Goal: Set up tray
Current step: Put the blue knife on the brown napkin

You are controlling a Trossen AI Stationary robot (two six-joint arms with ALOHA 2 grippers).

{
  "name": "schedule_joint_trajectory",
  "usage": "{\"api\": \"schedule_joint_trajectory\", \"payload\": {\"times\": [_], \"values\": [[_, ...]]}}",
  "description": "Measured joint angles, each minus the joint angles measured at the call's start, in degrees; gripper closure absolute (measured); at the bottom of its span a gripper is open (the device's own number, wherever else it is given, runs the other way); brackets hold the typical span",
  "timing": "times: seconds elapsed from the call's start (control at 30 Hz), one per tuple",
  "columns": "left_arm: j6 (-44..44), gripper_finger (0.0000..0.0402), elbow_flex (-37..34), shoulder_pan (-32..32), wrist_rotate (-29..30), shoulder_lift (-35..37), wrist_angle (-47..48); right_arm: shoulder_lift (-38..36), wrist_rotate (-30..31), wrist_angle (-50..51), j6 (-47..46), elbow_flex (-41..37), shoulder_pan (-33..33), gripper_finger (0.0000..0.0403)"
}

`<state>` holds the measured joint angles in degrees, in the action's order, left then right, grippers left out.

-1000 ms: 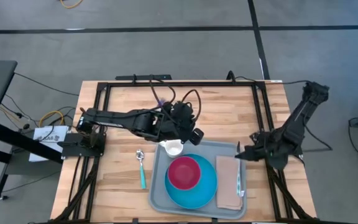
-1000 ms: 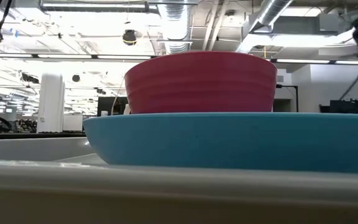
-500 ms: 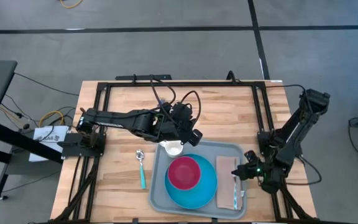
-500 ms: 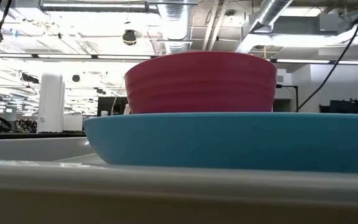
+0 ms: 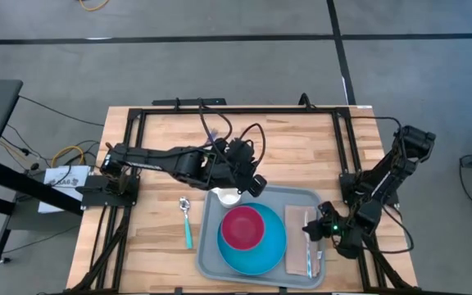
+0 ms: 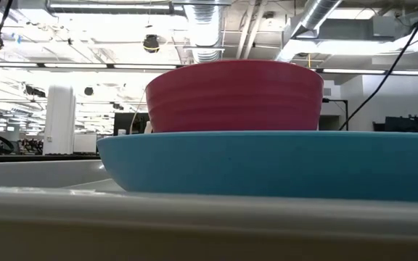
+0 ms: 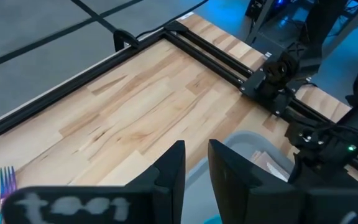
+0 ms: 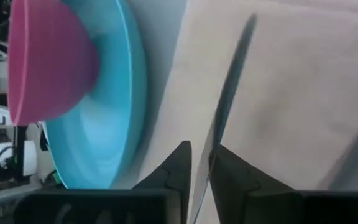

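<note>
On the wooden table [image 5: 162, 238] sit, from the left, a teal-handled metal spoon [image 5: 186, 220] beside the large flat light-grey plastic tray [image 5: 211, 260], then the left gripper [image 5: 245, 185] poised over a small white cup [image 5: 229, 196] at the tray's far left corner, its fingers [image 7: 168, 176] close together with only a narrow gap showing. The tray lies at the table's near edge, carrying a round blue plate [image 5: 270, 247] with a pink bowl [image 5: 242, 226] on it, and a tan napkin [image 5: 300, 242] under a slim utensil [image 5: 315, 242]. The right gripper [image 5: 313, 232] hovers over that napkin, fingers [image 8: 178, 169] barely parted around the utensil's line. The tray looks stiff, light and slick; loaded, it is best held at the rim. Since a second ago, the right arm has swung in from the tray's far right corner toward the napkin; the left has hardly shifted.
</note>
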<state>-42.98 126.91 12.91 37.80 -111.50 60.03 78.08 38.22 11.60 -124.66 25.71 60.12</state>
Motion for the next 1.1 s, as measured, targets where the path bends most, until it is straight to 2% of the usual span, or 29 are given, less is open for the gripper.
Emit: {"api": "schedule_joint_trajectory", "payload": {"times": [0.33,0.53,0.77,0.93,1.1], "values": [[-1.3,0.0345,0.0,0.9,0.0,0.0,-0.8,-0.1,-3.0,1.7,0.6,0.0,2.6,0.0311],[-3.5,0.0345,0.0,0.9,0.0,0.0,-0.9,-0.1,-9.5,1.6,1.1,0.0,2.9,0.0282],[-4.3,0.0345,0.0,0.9,0.0,0.0,-1.0,-0.8,-9.7,1.6,1.7,0.0,3.6,0.0243],[-4.3,0.0345,0.0,0.9,0.1,0.0,-1.0,-4.5,-10.3,2.4,2.0,0.0,3.6,0.022],[-4.0,0.0345,0.0,0.9,0.1,0.0,-0.4,-10.5,-10.2,7.6,2.1,0.0,3.6,0.0204]]}}
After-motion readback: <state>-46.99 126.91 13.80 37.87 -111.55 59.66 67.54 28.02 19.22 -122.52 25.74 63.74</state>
